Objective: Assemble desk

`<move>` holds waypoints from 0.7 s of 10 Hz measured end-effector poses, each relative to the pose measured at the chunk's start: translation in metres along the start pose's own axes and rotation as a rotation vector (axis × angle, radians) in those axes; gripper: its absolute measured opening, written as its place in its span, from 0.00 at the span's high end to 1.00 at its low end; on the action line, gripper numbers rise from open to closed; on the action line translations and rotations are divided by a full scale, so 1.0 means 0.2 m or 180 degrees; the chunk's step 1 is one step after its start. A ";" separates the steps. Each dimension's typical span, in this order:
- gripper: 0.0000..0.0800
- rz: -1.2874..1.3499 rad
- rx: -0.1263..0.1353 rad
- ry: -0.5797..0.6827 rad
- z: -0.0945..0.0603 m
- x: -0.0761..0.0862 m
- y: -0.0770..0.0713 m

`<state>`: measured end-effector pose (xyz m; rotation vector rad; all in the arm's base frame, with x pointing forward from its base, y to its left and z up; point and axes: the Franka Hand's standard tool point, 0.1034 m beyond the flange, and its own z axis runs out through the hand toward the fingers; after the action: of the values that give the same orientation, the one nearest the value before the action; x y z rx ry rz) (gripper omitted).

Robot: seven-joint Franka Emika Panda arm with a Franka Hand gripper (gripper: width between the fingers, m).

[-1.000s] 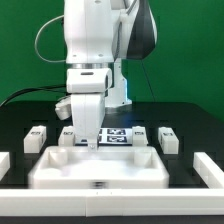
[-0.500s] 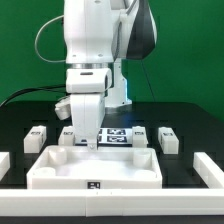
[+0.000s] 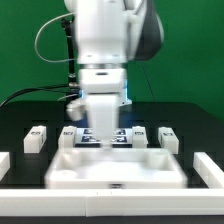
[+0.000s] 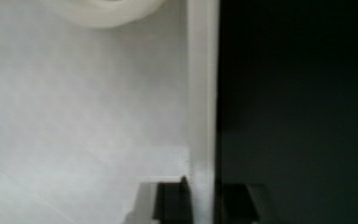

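The desk panel [image 3: 115, 178], a large white rimmed tray shape, lies on the black table in front of the arm. My gripper [image 3: 103, 141] reaches down onto its far rim. In the wrist view my gripper [image 4: 206, 204] has one dark finger on each side of the panel's thin rim wall [image 4: 202, 100], shut on it. A round corner socket [image 4: 108, 10] shows on the panel's inside. Several white tagged legs stand behind the panel: two on the exterior view's left [image 3: 36, 138] [image 3: 68, 134] and two on its right [image 3: 140, 133] [image 3: 167, 138].
The marker board [image 3: 118, 135] lies flat behind the panel, partly hidden by my gripper. White L-shaped stops sit at the table's far left [image 3: 4, 163] and far right [image 3: 210, 168]. A green wall is behind.
The arm and the desk panel have shifted together toward the exterior view's right. The legs have not moved.
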<state>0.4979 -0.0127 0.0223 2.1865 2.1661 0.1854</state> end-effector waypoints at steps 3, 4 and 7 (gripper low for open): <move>0.93 0.0122 -0.0017 0.0064 0.02 0.17 0.09; 0.93 0.0120 0.0013 0.0055 0.02 0.17 0.09; 0.93 0.0126 0.0093 0.0043 0.02 0.17 0.09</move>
<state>0.5163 0.0210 0.0226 2.2515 2.1471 0.1721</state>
